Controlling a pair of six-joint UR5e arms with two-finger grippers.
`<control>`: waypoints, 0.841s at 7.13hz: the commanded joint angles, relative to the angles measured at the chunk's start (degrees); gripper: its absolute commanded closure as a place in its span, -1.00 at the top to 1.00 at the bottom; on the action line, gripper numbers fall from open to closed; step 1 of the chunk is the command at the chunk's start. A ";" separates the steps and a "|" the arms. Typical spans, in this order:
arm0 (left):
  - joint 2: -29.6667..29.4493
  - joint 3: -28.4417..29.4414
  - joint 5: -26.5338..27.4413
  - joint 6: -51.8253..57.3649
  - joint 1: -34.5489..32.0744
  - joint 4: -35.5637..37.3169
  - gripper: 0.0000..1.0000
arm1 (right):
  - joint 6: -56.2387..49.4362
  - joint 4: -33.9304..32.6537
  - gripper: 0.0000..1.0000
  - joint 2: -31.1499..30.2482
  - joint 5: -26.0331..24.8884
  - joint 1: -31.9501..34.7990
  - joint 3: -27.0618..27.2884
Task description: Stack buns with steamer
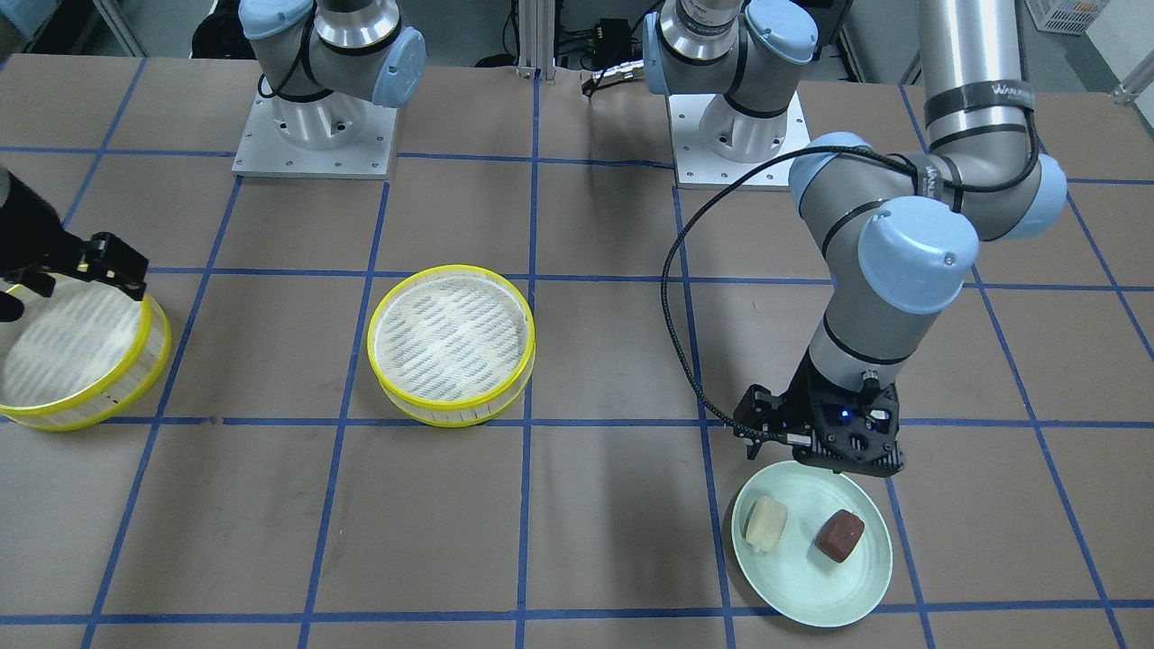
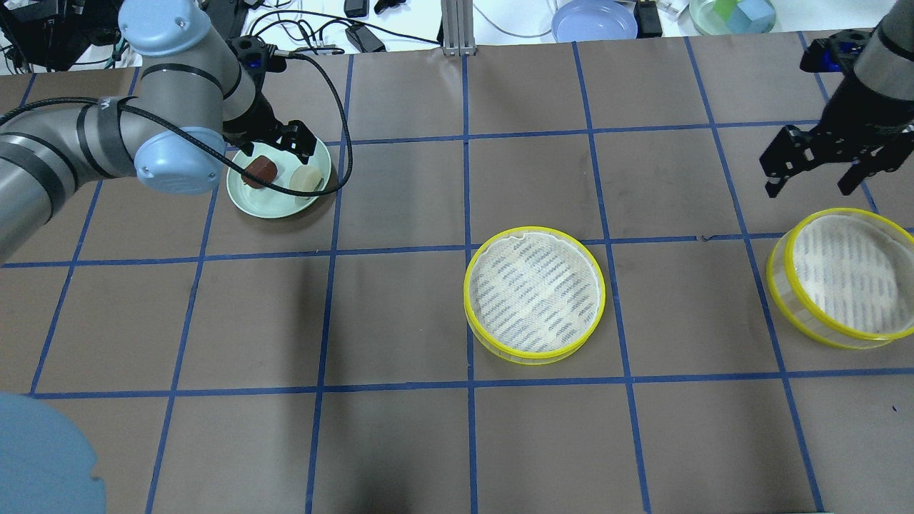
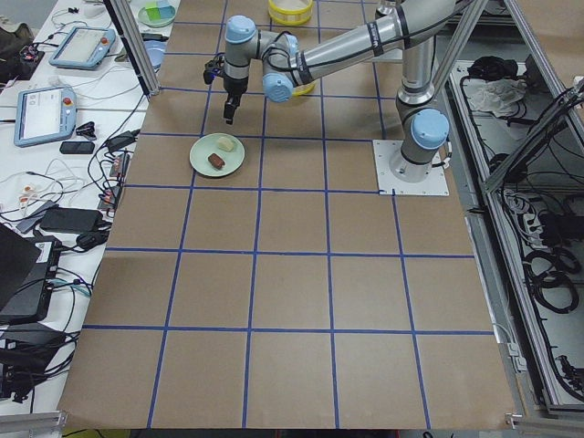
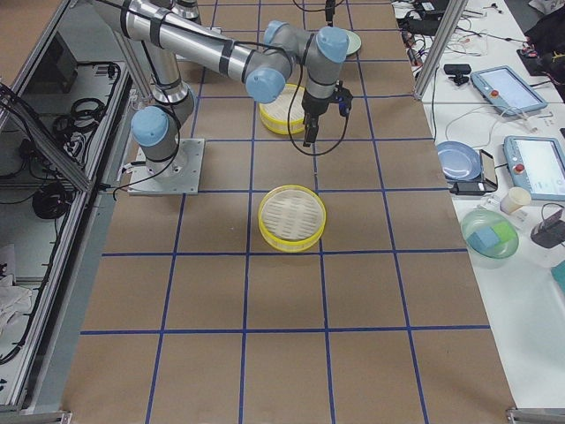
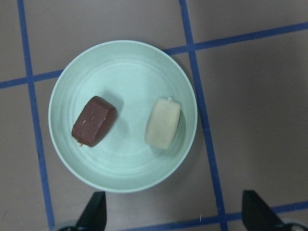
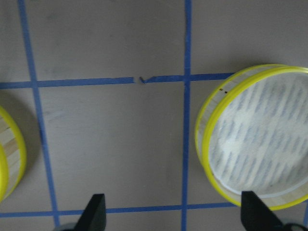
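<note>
Fingertips of the left gripper stand wide apart with nothing between them, at the six o'clock edge of the left wrist view. The gripper is released and hangs above the table, clear of everything on it. Just beyond it, toward twelve o'clock in that view, lies the pale green plate. On the plate lie the dark reddish-brown bun at nine o'clock and the cream-white bun at three o'clock, each flat on its side, with bare plate between them. In the overhead view the plate sits toward ten o'clock of the table, which is brown paper crossed by blue tape lines. There the left gripper hovers over the plate's twelve o'clock rim, and a black cable loops from its wrist. The right gripper is likewise spread and empty, its fingertips at the six o'clock edge of the right wrist view. Overhead it hangs at twelve o'clock of the outer steamer tray, raised off it and not touching. That tray, yellow-rimmed with a pale woven floor, stands toward three o'clock of the table. The central steamer tray, of the same kind, stands near the table's middle, well apart from the outer tray and from the plate.
</note>
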 commanded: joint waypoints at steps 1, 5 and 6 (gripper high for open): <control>-6.67 0.25 -1.22 3.48 0.26 6.88 0.59 | -17.13 -8.69 0.96 6.34 -1.44 -10.94 0.66; -10.91 0.96 -4.82 10.35 2.28 8.57 0.38 | -32.93 -26.13 0.95 17.61 -0.74 -21.00 4.53; -11.09 0.96 -4.82 10.35 2.28 8.57 0.07 | -34.06 -26.14 0.73 18.06 -0.74 -21.18 4.45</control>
